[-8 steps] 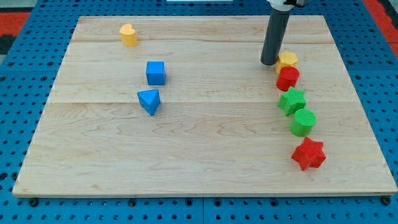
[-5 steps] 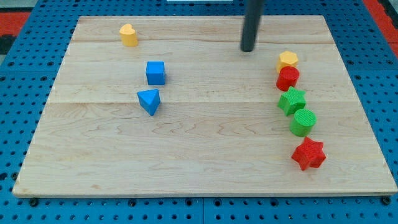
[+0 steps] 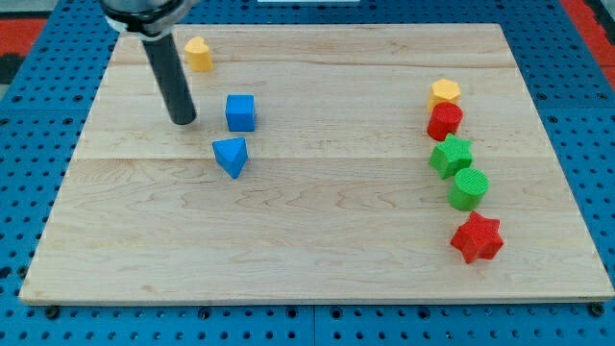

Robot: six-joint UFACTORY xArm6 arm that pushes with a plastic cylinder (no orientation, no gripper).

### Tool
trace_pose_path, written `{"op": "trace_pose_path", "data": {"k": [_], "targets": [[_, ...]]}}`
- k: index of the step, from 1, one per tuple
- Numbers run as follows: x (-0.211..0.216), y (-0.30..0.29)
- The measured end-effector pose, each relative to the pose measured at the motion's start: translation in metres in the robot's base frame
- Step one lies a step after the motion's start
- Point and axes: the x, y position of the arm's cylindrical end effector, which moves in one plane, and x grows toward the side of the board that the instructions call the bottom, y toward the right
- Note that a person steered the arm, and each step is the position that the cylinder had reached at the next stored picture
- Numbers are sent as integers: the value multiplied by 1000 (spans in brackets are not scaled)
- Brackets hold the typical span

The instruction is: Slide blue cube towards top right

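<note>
Pretty bright, even light all over, looks like it's coming from overhead since shadows are short and soft, just small dark patches hugging the blocks. Slight sheen on the wooden board (image 3: 317, 240) well off to the right of my tip (image 3: 183, 122). Everything's sharp, no real blur or edge warping.

The pale wooden table (image 3: 317, 250) carries eight blocks — at the view's left a yellow heart (image 3: 198, 54), blue cube (image 3: 240, 112) and blue triangular block (image 3: 231, 156); at the right a column — yellow hexagon (image 3: 444, 93), red cylinder (image 3: 444, 121), green star (image 3: 451, 156), green cylinder (image 3: 469, 188), red star (image 3: 477, 237).
</note>
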Motion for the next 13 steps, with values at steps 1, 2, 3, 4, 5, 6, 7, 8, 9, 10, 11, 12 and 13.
{"op": "trace_pose_path", "data": {"k": [1, 2, 3, 4, 5, 6, 7, 8, 9, 10, 11, 12, 13], "targets": [[-10, 48], [-9, 91], [-10, 107], [-14, 135], [3, 127], [34, 125], [22, 141], [-7, 151], [-24, 176], [-44, 213], [-75, 238], [-96, 263], [-97, 297]]}}
